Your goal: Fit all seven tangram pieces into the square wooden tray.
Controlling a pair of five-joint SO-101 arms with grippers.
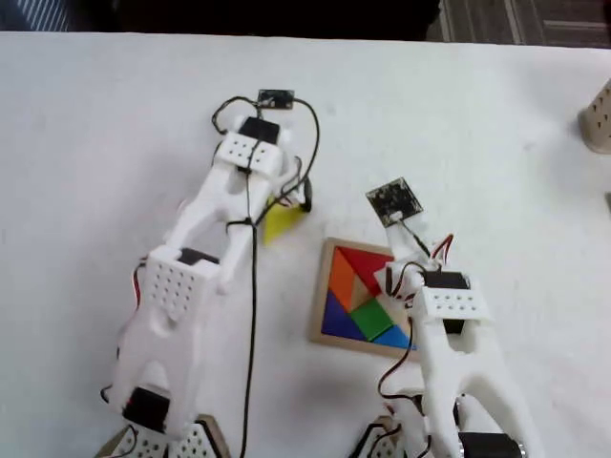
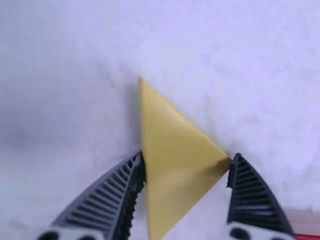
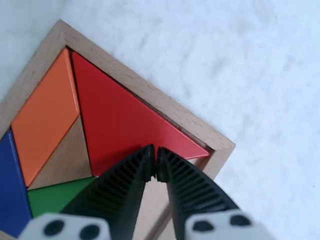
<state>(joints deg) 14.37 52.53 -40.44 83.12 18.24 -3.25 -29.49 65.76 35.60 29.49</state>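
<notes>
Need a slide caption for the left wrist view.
Left gripper, fingers pinching the yellow triangle by its edges on the white table.

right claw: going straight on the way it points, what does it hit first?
The right claw, shut, points down at the red triangle in the wooden tray; it would likely meet that piece first, though the gap is unclear.

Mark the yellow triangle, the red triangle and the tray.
yellow triangle (image 2: 173, 160), left wrist view, face centre.
red triangle (image 3: 120, 120), right wrist view, face centre.
tray (image 3: 150, 96), right wrist view, wooden rim.
</notes>
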